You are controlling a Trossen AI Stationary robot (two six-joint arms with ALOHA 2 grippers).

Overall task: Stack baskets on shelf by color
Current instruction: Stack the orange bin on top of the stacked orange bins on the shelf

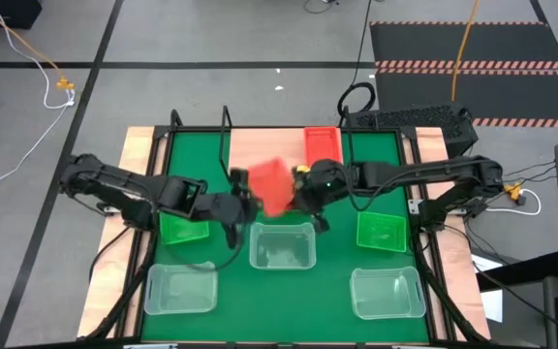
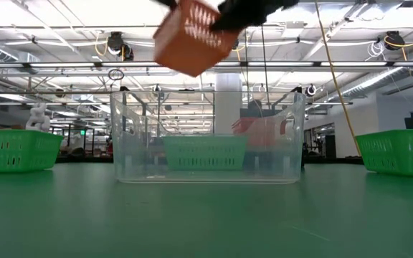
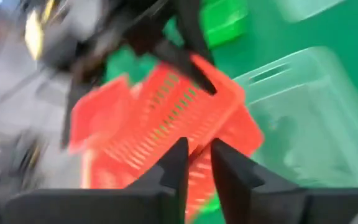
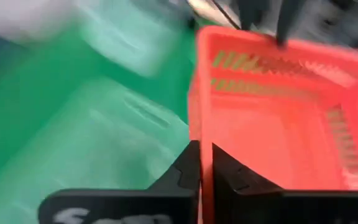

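Observation:
A red basket [image 1: 271, 186] hangs tilted in the air between my two grippers, above the middle clear basket [image 1: 282, 245]; the low view shows this red basket [image 2: 192, 36] well clear of the mat. My right gripper [image 1: 296, 187] is shut on its right side. My left gripper [image 1: 243, 192] stands at its left rim with a narrow gap between the fingers. A second red basket [image 1: 322, 143] sits on the shelf [image 1: 260, 145] at the far edge. Three green baskets [image 1: 184, 228] [image 1: 381, 231] and two more clear ones [image 1: 180, 289] [image 1: 387, 291] rest on the green mat. My right gripper [image 4: 205, 165] pinches the red basket's side wall at its rim [image 4: 197, 124], one finger inside and one outside, coming from the table's right. The basket is lifted clear and tilted. My left gripper [image 3: 199, 165] is at the opposite rim [image 4: 278, 40]; I cannot tell whether it touches.
The clear basket [image 2: 206, 136] stands right under the held one. Black frame posts [image 1: 226, 121] rise at the far edge beside the shelf. Bare green mat [image 1: 279, 301] lies between the two near clear baskets.

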